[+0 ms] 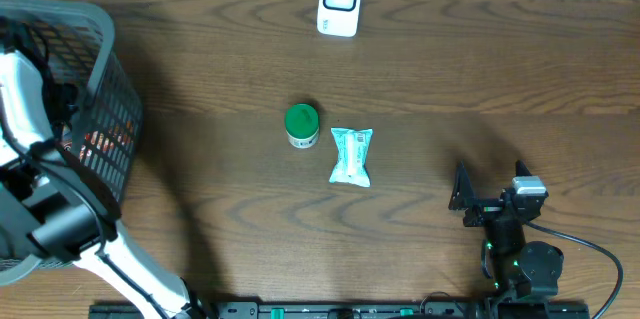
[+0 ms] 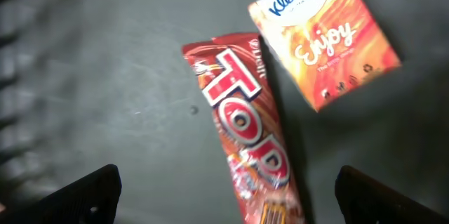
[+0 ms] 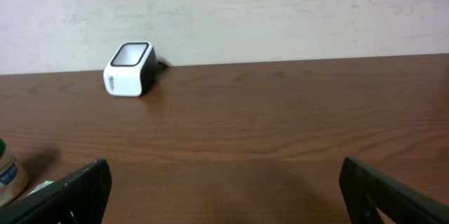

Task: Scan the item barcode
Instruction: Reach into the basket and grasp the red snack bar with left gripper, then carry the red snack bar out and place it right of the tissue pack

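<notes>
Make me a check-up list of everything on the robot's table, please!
Surface: brown wooden table.
Job's things: white scanner at the far edge; green-lidded jar and teal packet side by side mid-table; grey basket on the left holding a red TOP bar and an orange Kleenex pack.
Clutter: nothing seen.
Grippers: left gripper open over the basket's items, empty; right gripper open, empty, well above the table.
Cables: black cable near the table's front right.
Surroundings: pale wall behind the table.
</notes>
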Controlling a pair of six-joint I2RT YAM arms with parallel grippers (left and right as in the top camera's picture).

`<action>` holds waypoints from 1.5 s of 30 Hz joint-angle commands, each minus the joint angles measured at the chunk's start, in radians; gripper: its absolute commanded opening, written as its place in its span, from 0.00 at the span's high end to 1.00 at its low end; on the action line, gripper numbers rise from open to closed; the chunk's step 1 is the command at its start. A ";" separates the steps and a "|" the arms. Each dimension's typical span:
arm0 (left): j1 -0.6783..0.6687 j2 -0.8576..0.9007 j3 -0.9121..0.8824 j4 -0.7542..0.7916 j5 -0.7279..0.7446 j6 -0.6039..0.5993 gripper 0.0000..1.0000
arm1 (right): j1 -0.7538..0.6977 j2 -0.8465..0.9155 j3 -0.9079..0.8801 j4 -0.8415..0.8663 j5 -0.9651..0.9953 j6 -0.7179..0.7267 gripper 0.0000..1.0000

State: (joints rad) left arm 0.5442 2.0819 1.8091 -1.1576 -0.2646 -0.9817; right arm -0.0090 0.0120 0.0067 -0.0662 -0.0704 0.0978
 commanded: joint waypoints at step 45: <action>0.025 -0.640 -0.108 0.105 0.235 0.219 0.92 | 0.003 -0.005 -0.001 -0.004 0.002 -0.008 0.01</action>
State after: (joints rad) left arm 0.6003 1.5787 1.6913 -1.0397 -0.0753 -0.8097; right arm -0.0090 0.0116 0.0067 -0.0658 -0.0704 0.0978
